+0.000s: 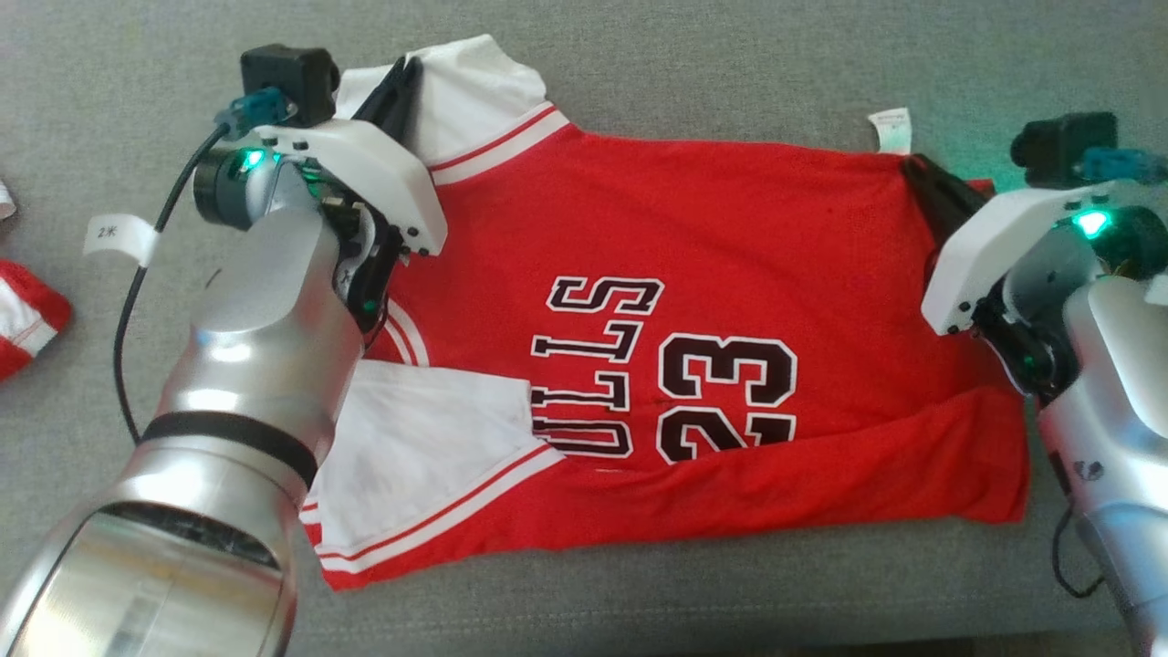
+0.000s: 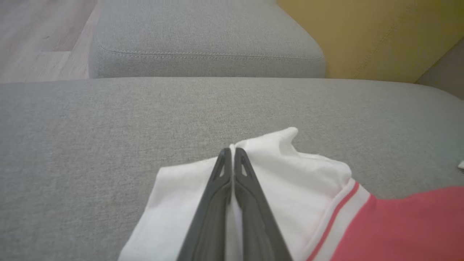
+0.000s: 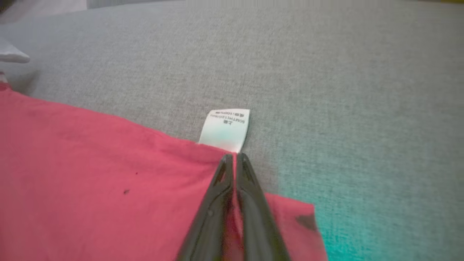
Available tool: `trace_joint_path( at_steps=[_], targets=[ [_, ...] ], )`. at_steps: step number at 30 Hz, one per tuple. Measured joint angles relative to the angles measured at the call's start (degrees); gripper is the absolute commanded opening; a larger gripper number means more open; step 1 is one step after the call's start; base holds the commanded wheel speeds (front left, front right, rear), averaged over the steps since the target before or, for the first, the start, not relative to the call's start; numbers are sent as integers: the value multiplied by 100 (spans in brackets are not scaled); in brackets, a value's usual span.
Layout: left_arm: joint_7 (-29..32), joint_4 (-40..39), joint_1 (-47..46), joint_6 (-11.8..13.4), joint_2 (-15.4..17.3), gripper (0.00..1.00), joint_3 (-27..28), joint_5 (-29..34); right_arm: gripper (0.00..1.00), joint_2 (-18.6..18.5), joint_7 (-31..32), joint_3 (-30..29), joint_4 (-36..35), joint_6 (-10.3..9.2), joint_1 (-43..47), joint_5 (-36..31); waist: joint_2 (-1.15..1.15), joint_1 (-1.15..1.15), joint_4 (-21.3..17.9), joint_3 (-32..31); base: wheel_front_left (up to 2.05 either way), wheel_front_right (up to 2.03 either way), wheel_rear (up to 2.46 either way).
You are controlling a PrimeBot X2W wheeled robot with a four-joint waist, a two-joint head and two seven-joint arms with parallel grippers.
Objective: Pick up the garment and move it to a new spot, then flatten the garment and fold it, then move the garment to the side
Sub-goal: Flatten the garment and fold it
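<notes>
The grey cushion [image 1: 693,82] lies under the whole garment [image 1: 730,237] and runs past it on every side. The garment, a red jersey with white sleeves and black lettering, lies spread flat. Its near long edge is already turned up over the bottom of the print, and the near sleeve [image 1: 429,447] is laid inward.

At the garment's far-left corner, the left end effector [image 2: 232,150] is pressed together, pinching the white far sleeve [image 2: 290,163] near its tip. At the garment's far-right corner, the right end effector [image 3: 235,156] is likewise pressed together on the red hem, just beside the care label [image 3: 225,129]. A second red-and-white cloth [image 1: 23,315] sits well apart, to the garment's left.

The step looks like pulling the far edge taut and away from the near one. To do it well, both arms should rise together and only a little, keeping the held edge taut between them so it does not sag. They should draw it outward in parallel and lay it down flat. The sleeve grip is near the tip, so slow travel guards against slipping.
</notes>
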Motion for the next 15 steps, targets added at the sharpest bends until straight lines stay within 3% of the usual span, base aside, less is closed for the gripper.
trace_joint_path(
  at_steps=[8, 15],
  targets=[
    [-1, -906, 347, 154, 26, 0, 264, 71, 0, -30, -862, -335, -166, 0, 15, -40, 0, 0, 60, -213, 0, 0, 0],
    [-4, -2019, 1006, 261, 130, 0, 626, 321, 0, -23, -999, -559, -510, 0, 328, -69, 0, 0, 106, -376, 0, 0, 0]
  ],
)
